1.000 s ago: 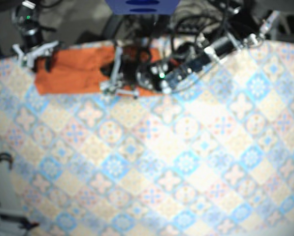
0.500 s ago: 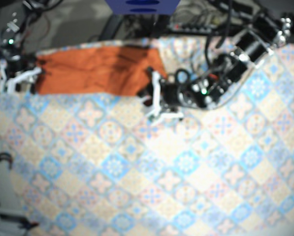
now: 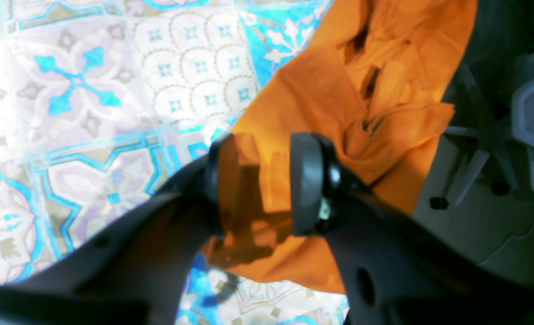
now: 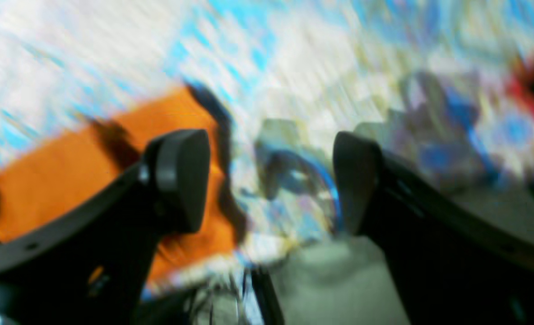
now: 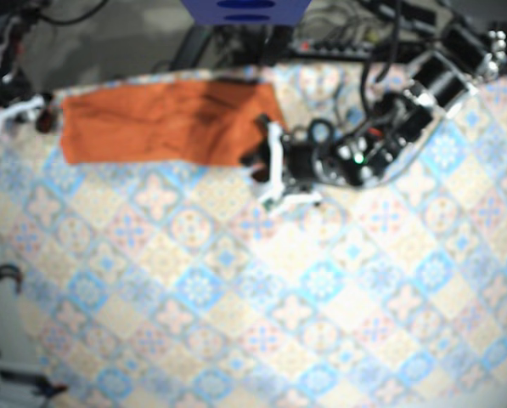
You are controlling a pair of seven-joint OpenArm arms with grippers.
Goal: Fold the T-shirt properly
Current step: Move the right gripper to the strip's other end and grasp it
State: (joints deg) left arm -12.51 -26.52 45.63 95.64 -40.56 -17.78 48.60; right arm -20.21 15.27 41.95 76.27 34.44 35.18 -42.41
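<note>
The orange T-shirt (image 5: 160,123) lies as a long flat band along the table's far edge. My left gripper (image 5: 268,166) sits at the band's right end. In the left wrist view its fingers stand apart, so the gripper (image 3: 262,180) is open, with the shirt's (image 3: 321,90) corner lying between and under them. My right gripper (image 5: 17,110) is just off the band's left end. In the blurred right wrist view that gripper (image 4: 269,180) is wide open and holds nothing, with the shirt (image 4: 68,171) to its left.
A blue and cream patterned tablecloth (image 5: 304,297) covers the table. Cables and arm mounts (image 5: 380,51) crowd the far edge. Beyond the table edge the left wrist view shows floor and a chair base (image 3: 488,149). A black cable loop (image 5: 0,285) hangs at the left side.
The left gripper moved rightward to the shirt's right end and has nearly stopped. The right gripper backed off leftward from the shirt's left end.
</note>
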